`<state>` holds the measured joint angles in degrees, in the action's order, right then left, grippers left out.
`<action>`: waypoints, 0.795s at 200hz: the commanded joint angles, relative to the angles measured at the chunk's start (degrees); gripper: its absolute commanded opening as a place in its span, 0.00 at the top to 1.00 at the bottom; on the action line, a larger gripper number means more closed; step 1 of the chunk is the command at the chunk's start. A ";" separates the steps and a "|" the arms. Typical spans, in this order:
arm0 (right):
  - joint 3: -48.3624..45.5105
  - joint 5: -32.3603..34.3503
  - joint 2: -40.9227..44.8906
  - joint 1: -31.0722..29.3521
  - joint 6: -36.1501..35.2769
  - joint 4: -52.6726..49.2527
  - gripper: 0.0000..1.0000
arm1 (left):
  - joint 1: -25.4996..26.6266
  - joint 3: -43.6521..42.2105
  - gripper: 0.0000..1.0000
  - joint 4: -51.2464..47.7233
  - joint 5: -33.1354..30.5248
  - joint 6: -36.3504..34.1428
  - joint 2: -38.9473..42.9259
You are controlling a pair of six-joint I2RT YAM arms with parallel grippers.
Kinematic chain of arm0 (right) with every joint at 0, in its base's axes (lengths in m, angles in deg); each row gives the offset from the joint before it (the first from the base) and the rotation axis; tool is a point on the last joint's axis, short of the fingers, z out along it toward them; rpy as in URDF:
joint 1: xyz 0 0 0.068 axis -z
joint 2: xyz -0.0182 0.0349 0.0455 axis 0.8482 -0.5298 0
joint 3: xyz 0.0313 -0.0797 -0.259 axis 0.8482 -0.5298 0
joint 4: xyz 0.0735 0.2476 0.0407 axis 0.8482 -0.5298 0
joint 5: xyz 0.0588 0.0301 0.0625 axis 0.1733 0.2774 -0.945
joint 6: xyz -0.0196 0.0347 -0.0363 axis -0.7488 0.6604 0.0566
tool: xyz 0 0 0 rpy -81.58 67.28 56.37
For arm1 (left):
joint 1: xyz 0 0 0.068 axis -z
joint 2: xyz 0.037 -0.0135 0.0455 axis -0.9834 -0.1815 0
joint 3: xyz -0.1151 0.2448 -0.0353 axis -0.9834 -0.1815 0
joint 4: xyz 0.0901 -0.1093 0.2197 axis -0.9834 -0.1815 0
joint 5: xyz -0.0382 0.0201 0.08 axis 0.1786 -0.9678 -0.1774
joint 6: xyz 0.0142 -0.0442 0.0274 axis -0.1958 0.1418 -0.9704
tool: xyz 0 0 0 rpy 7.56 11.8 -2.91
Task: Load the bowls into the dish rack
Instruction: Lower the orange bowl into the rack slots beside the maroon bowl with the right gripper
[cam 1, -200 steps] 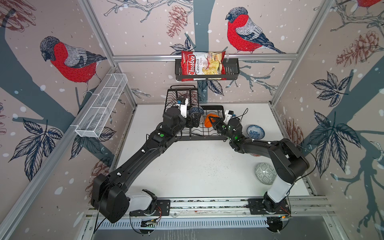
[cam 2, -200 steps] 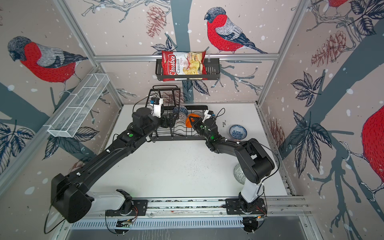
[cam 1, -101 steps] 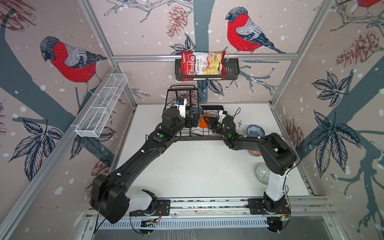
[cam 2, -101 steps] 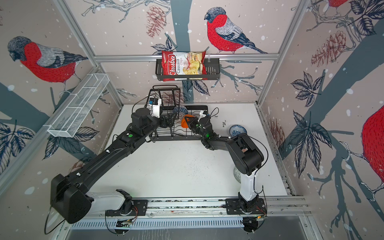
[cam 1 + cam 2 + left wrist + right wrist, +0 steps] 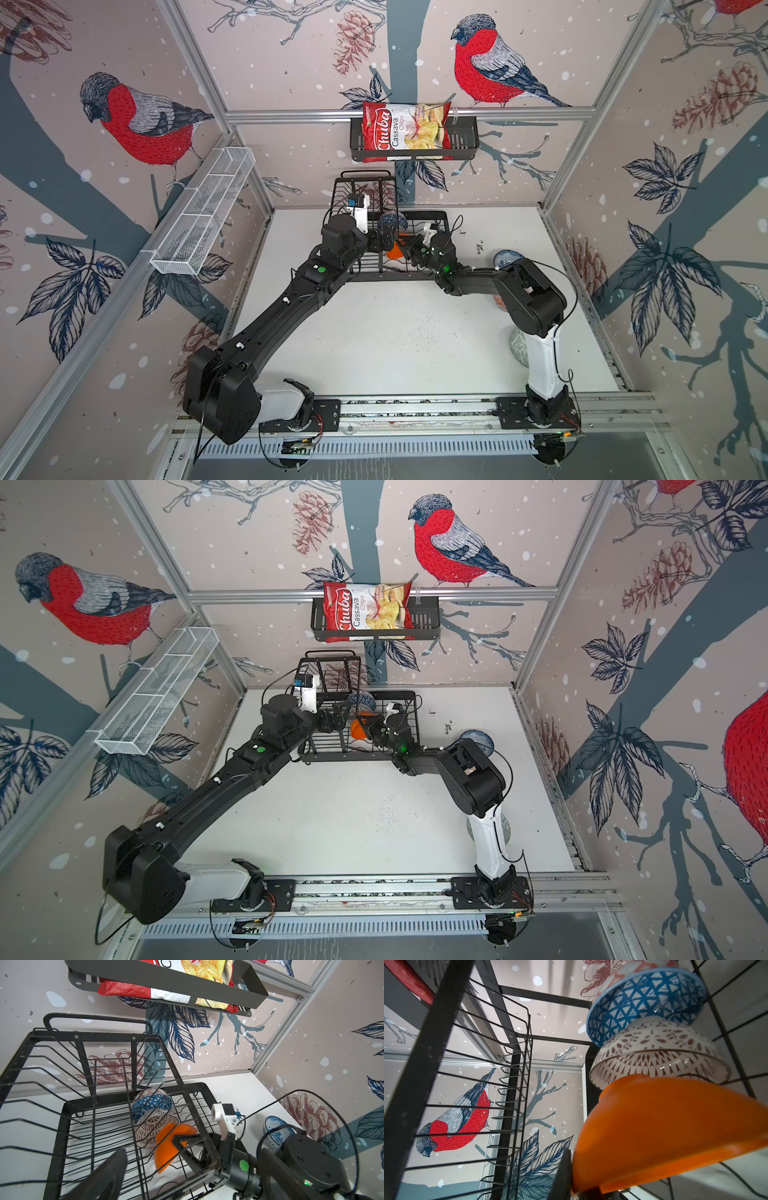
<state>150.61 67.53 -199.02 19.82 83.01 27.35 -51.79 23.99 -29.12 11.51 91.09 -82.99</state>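
The dish rack (image 5: 390, 277) (image 5: 357, 757) stands at the back of the table. My right gripper (image 5: 405, 251) (image 5: 368, 729) (image 5: 182, 1142) reaches into its lower tray, shut on the rim of the plain orange bowl (image 5: 394, 250) (image 5: 168, 1151) (image 5: 664, 1130), which is tipped on edge. One black finger (image 5: 561, 1176) shows against the rim. Beside it in the tray stand three bowls on edge: brown-white radial (image 5: 153, 1126) (image 5: 654, 1057), dark blue geometric (image 5: 151, 1103) (image 5: 643, 1005), orange-white (image 5: 149, 1092). My left gripper (image 5: 384, 239) (image 5: 336, 719) hangs open by the rack, holding nothing.
A blue-white floral bowl (image 5: 503, 259) (image 5: 274, 1128) sits on the table right of the rack. A grey-green bowl (image 5: 517, 345) lies half hidden behind the right arm. A black basket with a chips bag (image 5: 411, 133) hangs on the back wall, a white mesh basket (image 5: 203, 216) on the left wall.
My right gripper has carried the orange bowl leftward, deeper into the rack's lower tray and down beside the row of bowls. The left arm has stayed where it was.
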 commanded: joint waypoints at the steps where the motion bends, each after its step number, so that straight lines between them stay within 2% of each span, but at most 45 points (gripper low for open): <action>1: 1.46 -1.19 -1.67 -0.49 1.75 4.75 1.00 | -0.24 -0.10 0.02 1.83 0.99 0.29 0.33; 103: 7.95 -2.25 -9.62 -1.53 5.90 6.11 1.00 | -1.11 -0.08 0.02 1.98 1.65 0.65 -0.37; 159: 4.49 -0.67 -9.54 -2.15 9.04 7.43 1.00 | -1.72 -0.20 0.02 2.22 2.22 1.04 -0.48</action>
<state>156.86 66.41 -208.46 18.16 89.48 36.24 -53.21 23.86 -28.12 12.89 91.70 -83.34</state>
